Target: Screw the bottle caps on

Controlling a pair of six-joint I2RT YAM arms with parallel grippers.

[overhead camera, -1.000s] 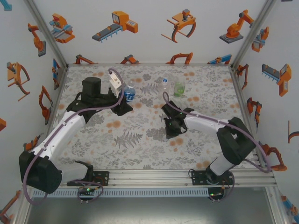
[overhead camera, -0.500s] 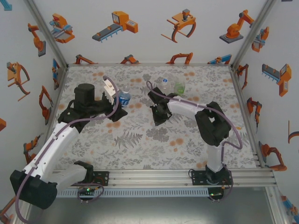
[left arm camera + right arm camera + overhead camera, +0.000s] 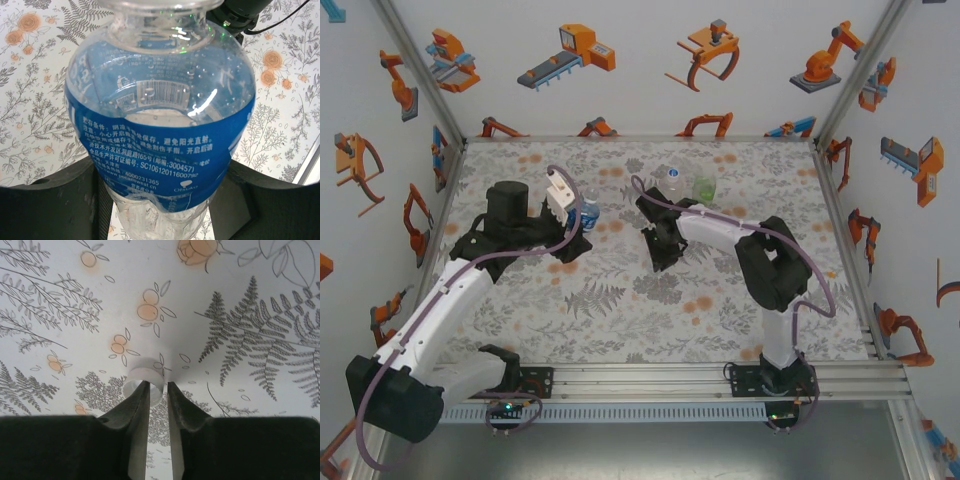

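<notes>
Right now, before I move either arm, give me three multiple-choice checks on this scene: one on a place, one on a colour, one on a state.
1. The white cap is: A on a bottle neck; B on the tablecloth at the right gripper tips; C beside the arm bases.
2. The label of the bottle in the left gripper is: A red; B yellow; C blue.
3. The left gripper's jaws are: A wide open over bare table; B closed on a cap; C closed on the bottle.
B: the right wrist view shows the cap on the tablecloth at the fingertips. C: the band is blue. C: dark fingers press both sides of the bottle.
</notes>
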